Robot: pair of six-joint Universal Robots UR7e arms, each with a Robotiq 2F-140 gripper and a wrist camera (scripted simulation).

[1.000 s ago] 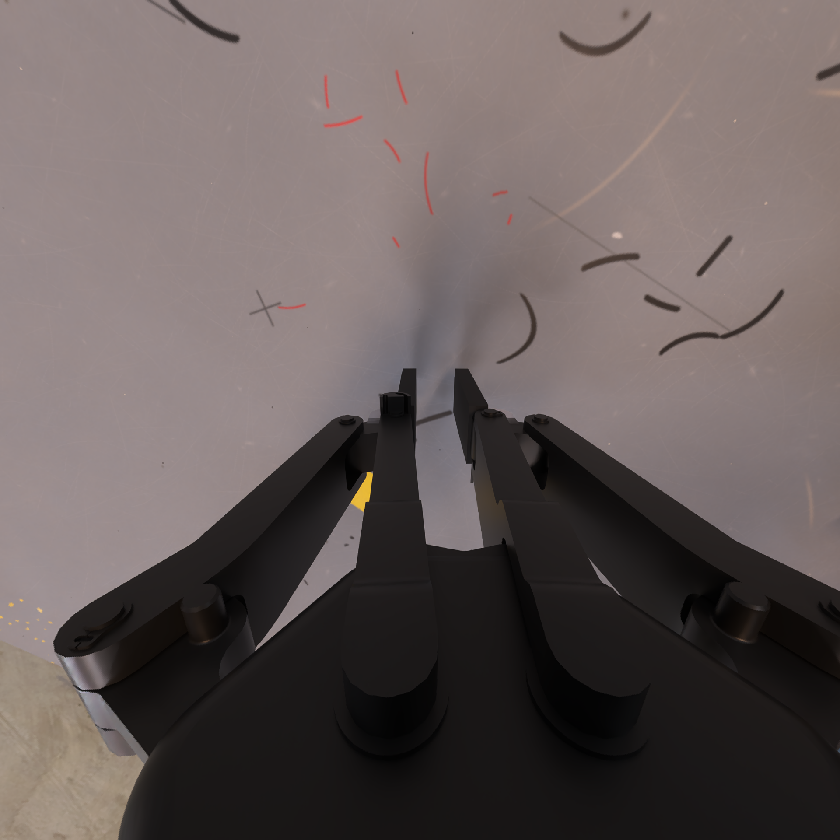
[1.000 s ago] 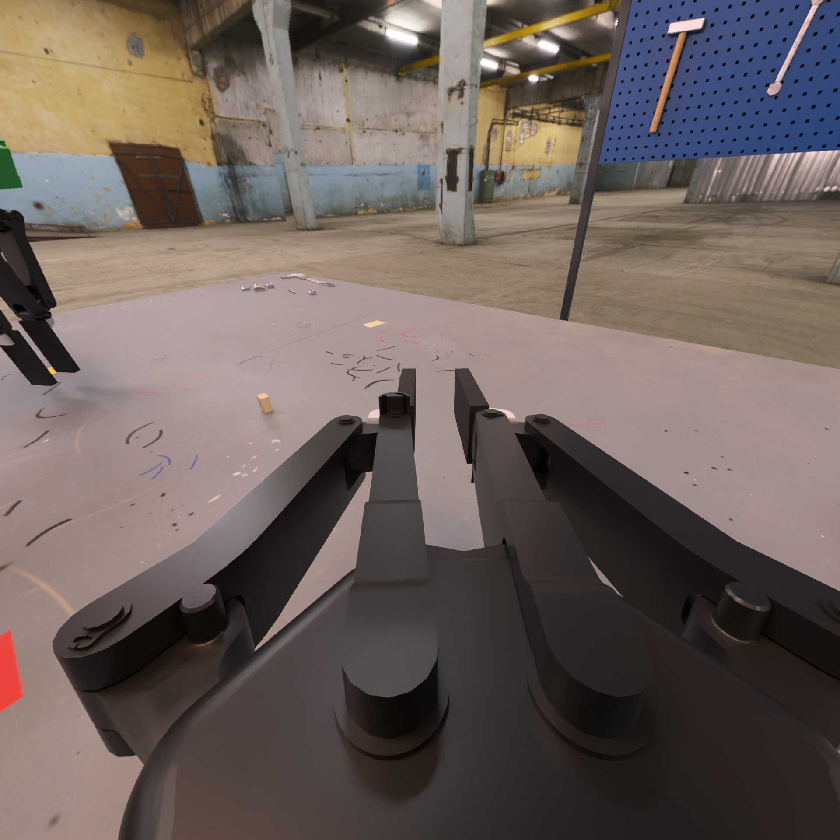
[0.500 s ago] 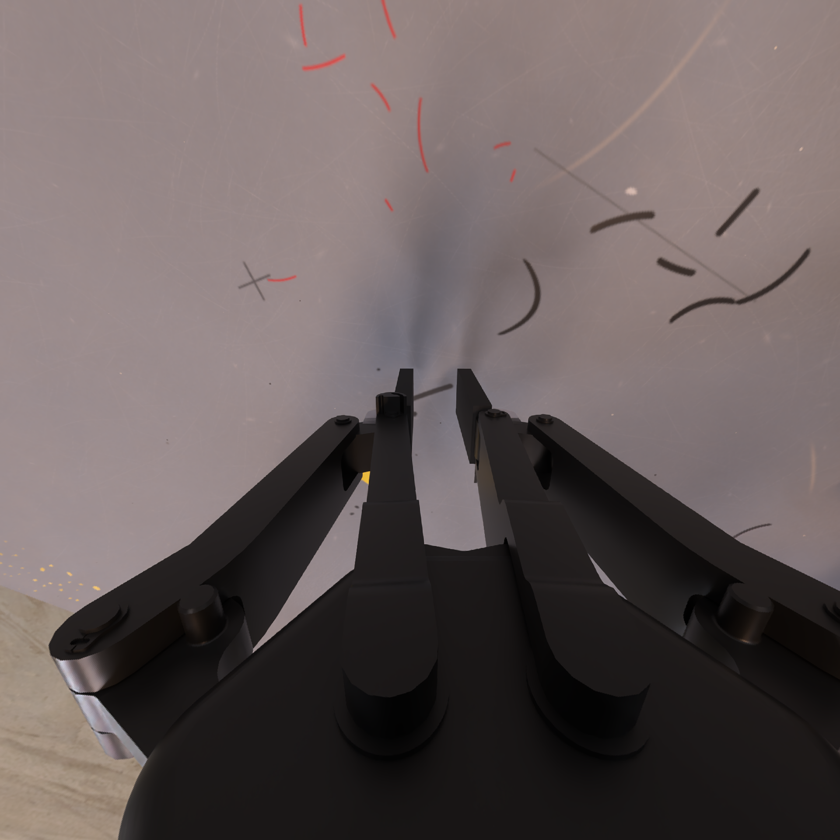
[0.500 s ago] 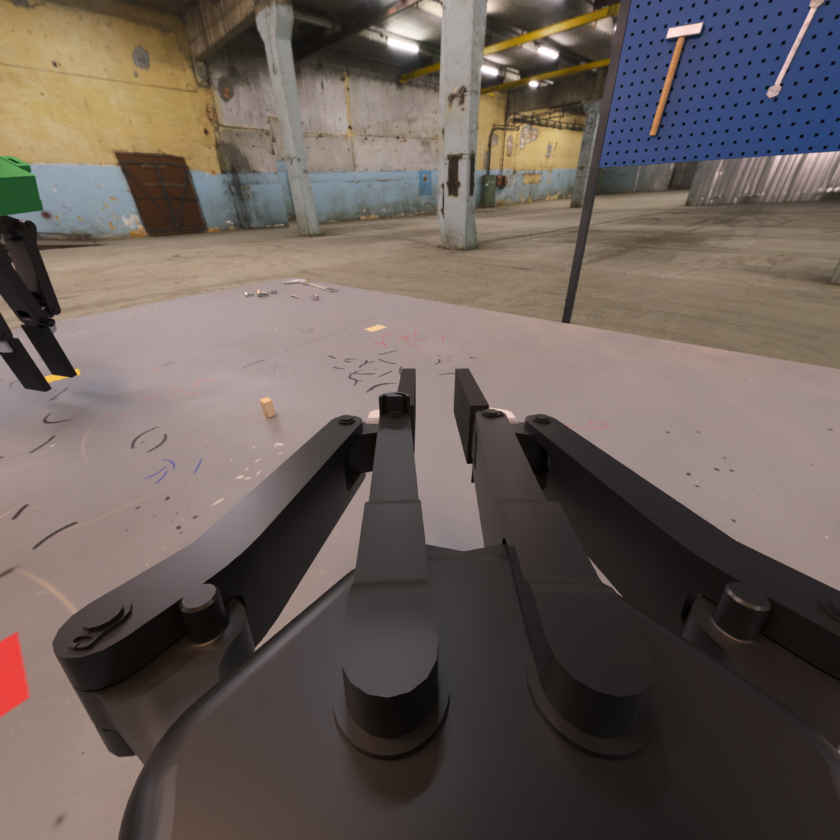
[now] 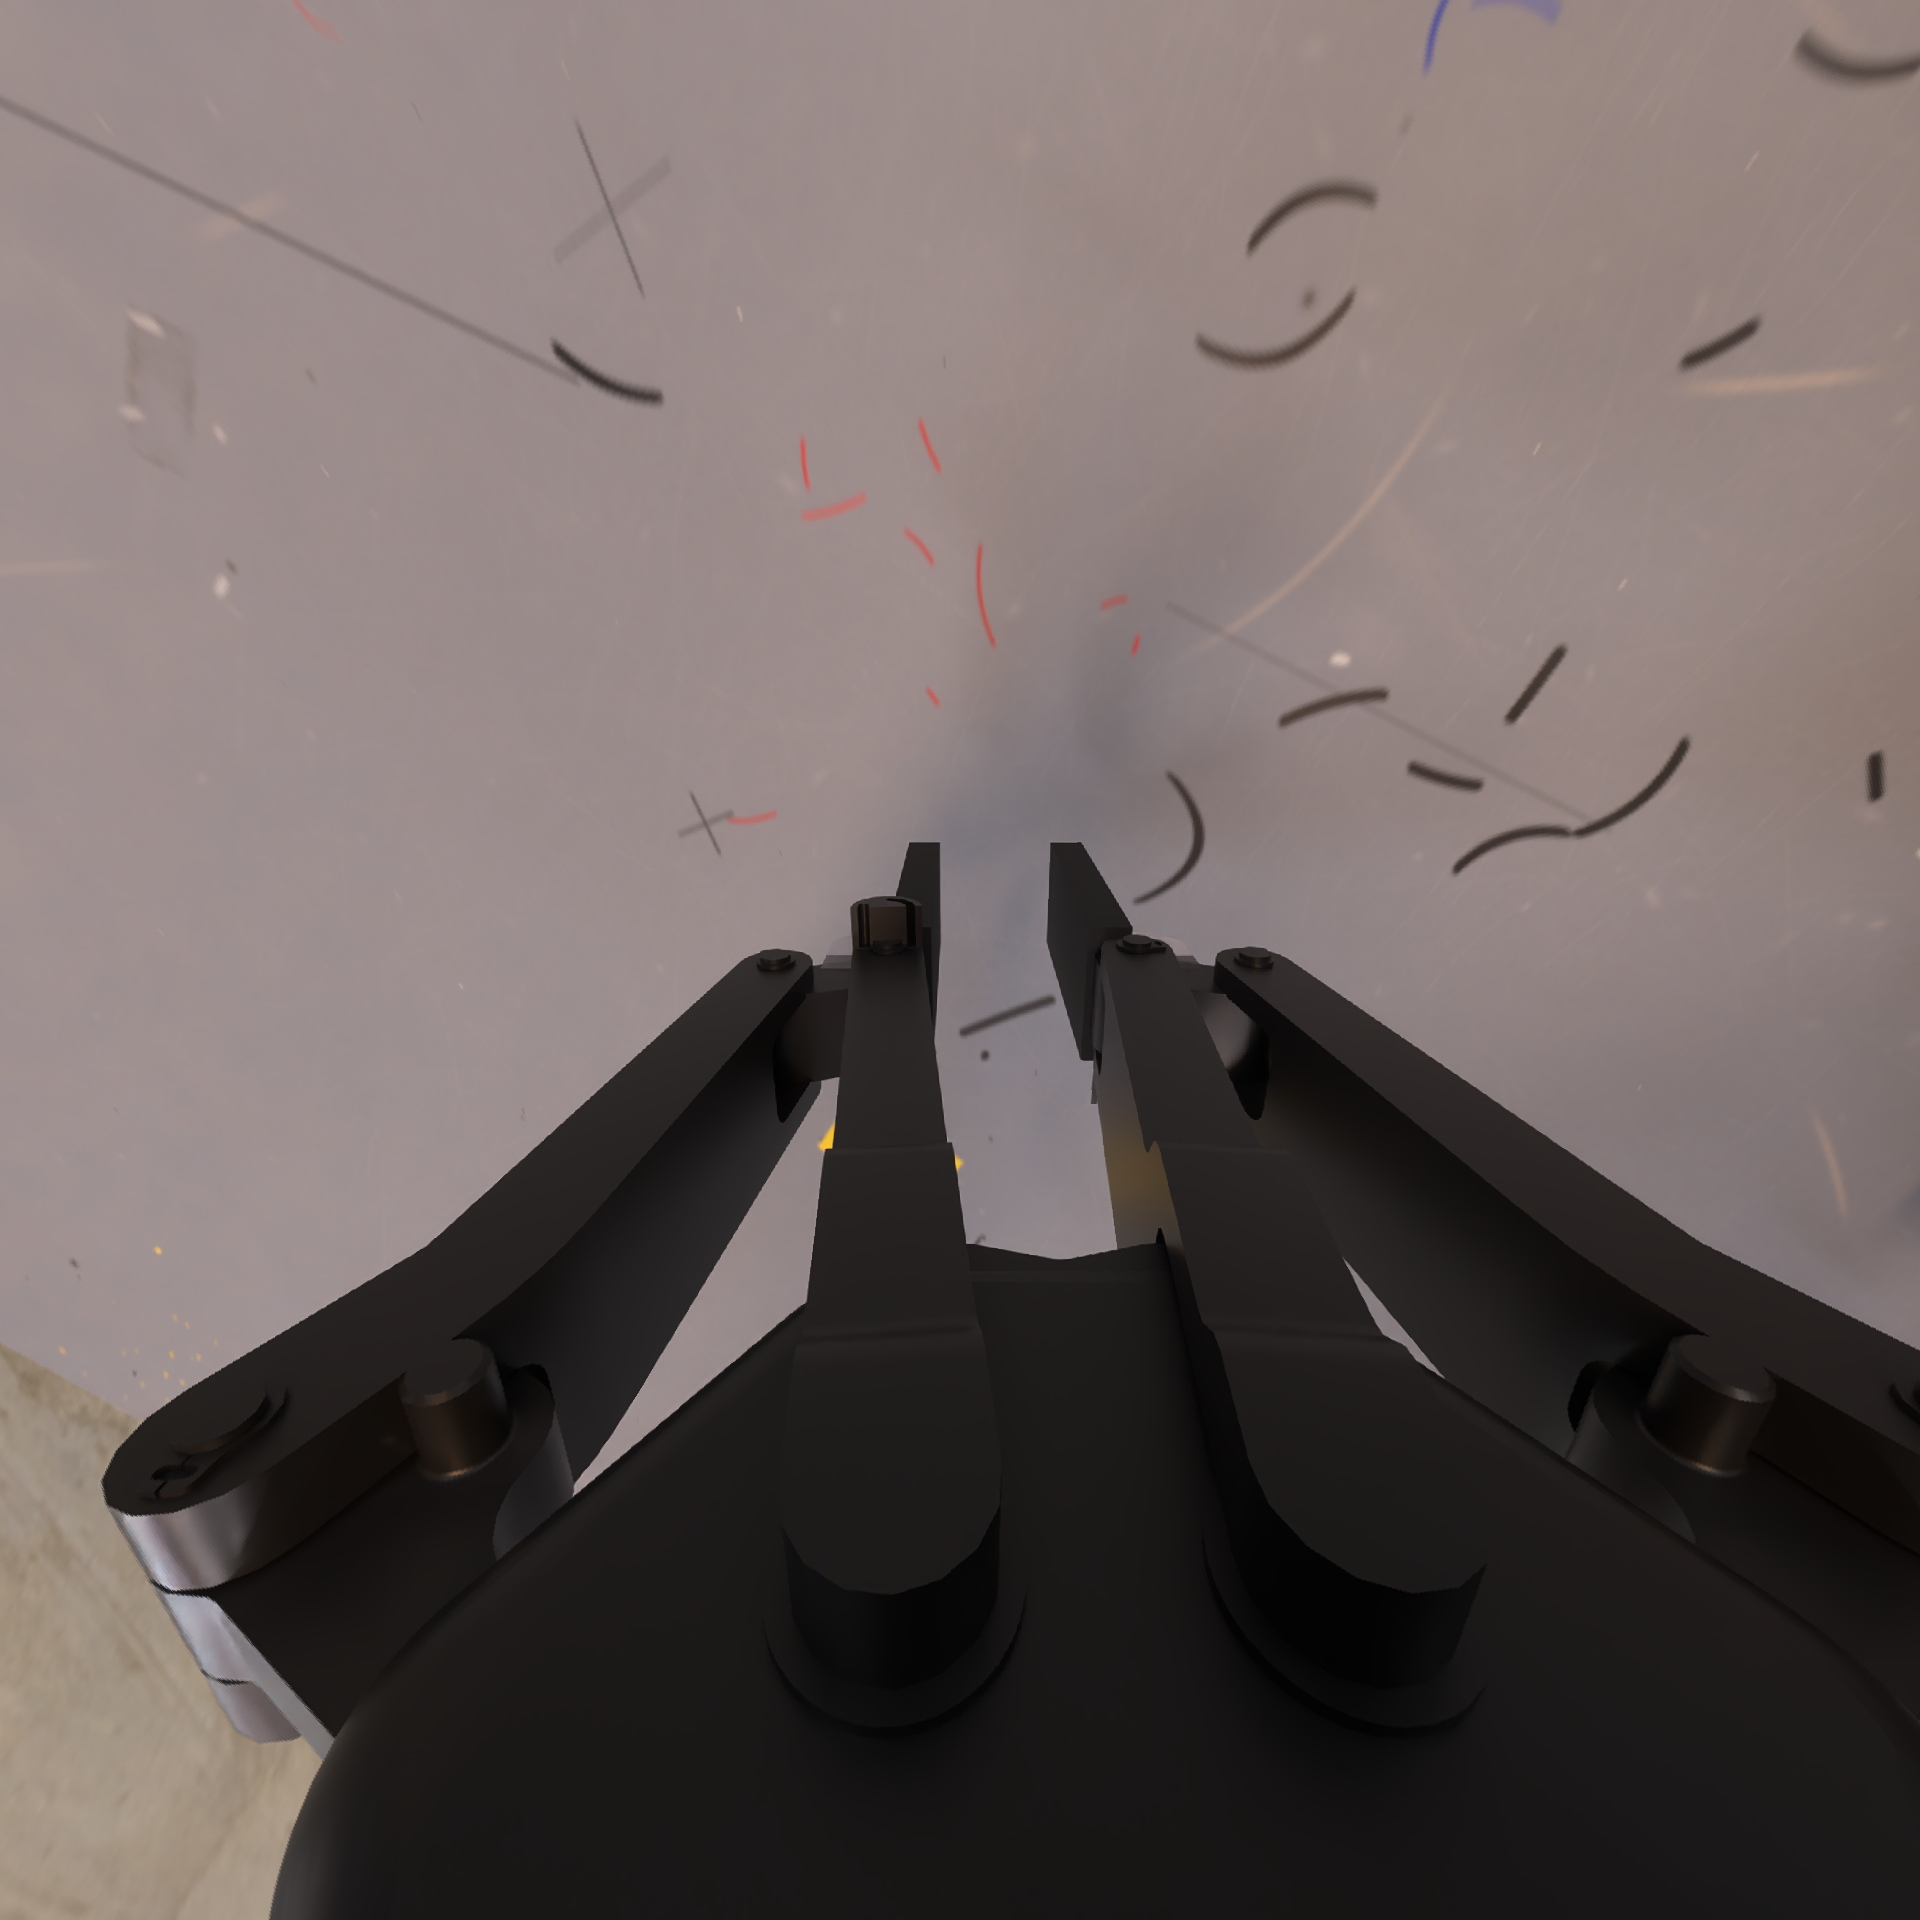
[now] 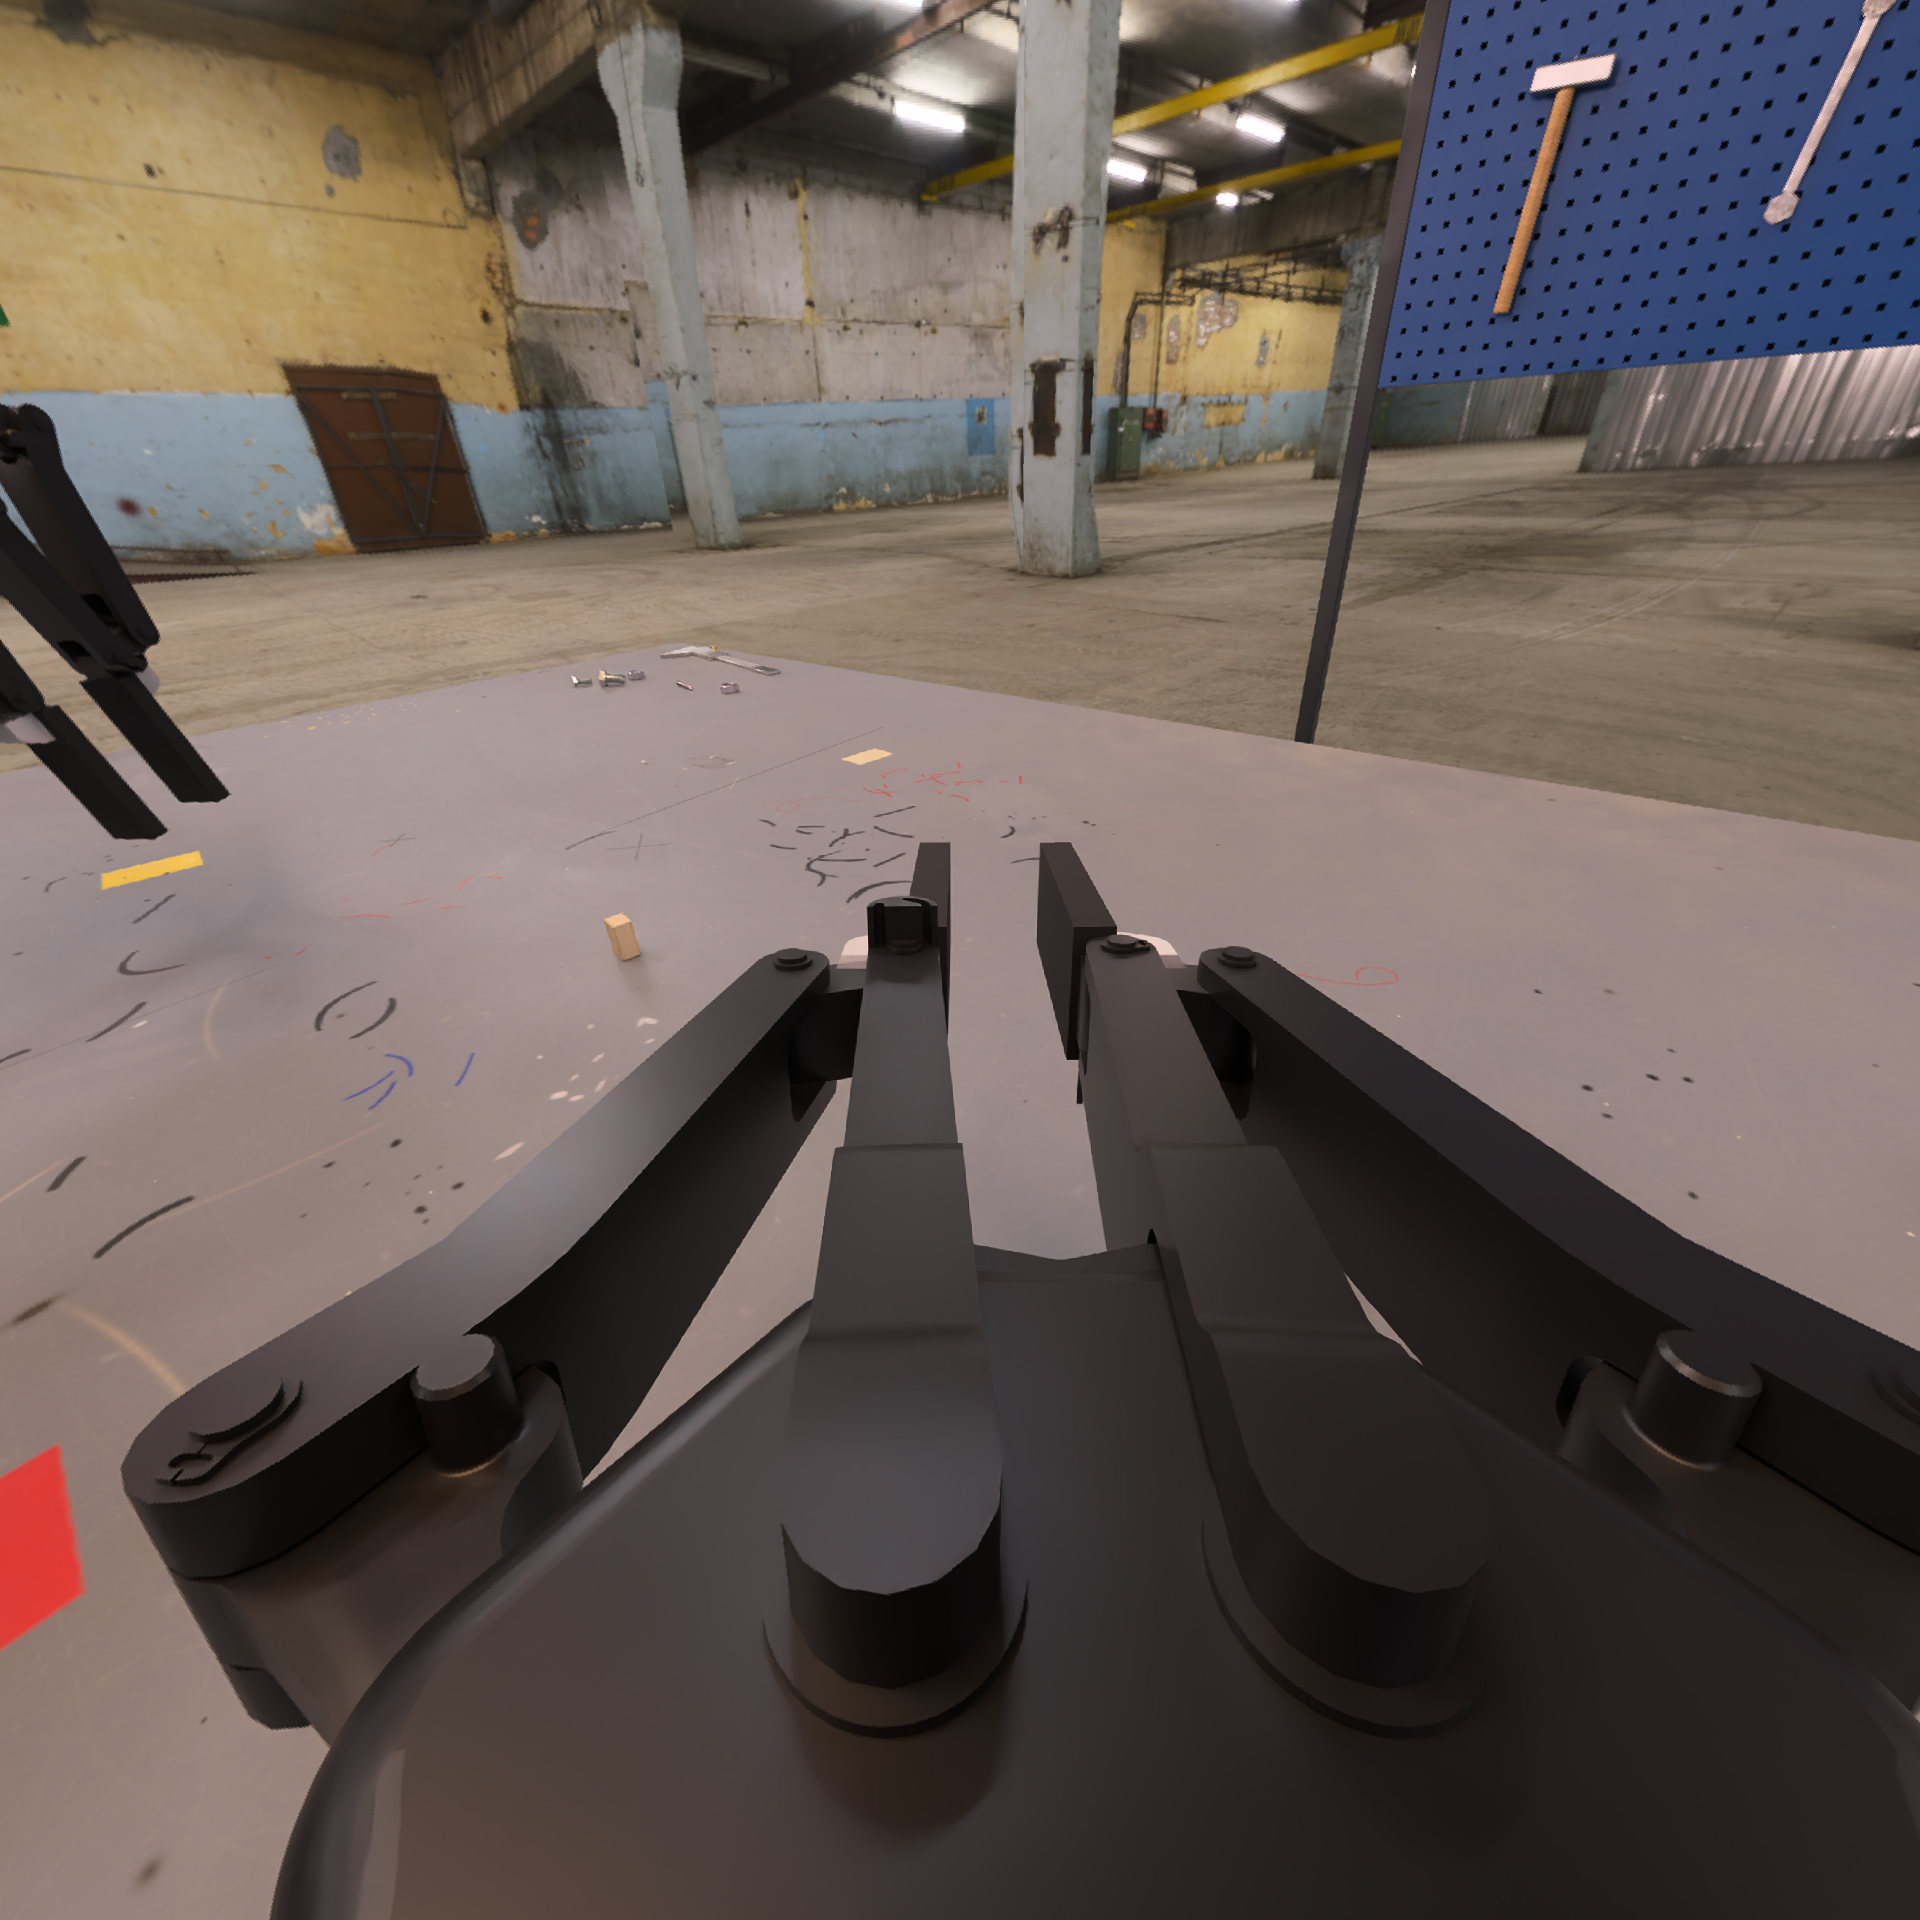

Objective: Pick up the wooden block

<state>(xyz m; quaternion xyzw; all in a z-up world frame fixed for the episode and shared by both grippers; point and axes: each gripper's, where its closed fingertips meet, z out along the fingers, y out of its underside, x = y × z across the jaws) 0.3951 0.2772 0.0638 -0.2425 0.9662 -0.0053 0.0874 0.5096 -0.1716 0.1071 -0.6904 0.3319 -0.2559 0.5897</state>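
Note:
The wooden block (image 6: 621, 935) is a small pale block standing on the grey table (image 6: 1558, 1039), ahead and left of my right gripper (image 6: 992, 862). The right gripper hangs above the table with its jaws a narrow gap apart and nothing between them. My left gripper (image 5: 992, 862) looks down at the marked table (image 5: 416, 727), also with a narrow gap and empty. It also shows in the right wrist view (image 6: 145, 816) at the far left, raised above the table, well left of the block. The block does not show in the left wrist view.
A strip of yellow tape (image 6: 152, 869) lies under the left gripper, another (image 6: 865, 756) farther back. Loose bolts and metal parts (image 6: 665, 670) lie near the far edge. A blue pegboard (image 6: 1662, 187) on a pole (image 6: 1340, 520) stands at the back right. A red patch (image 6: 36, 1538) is near left.
The left gripper dipped towards the table, then rose; its view now takes in more of the table. In the right wrist view it is higher and uncovers the yellow tape. The right gripper barely moved.

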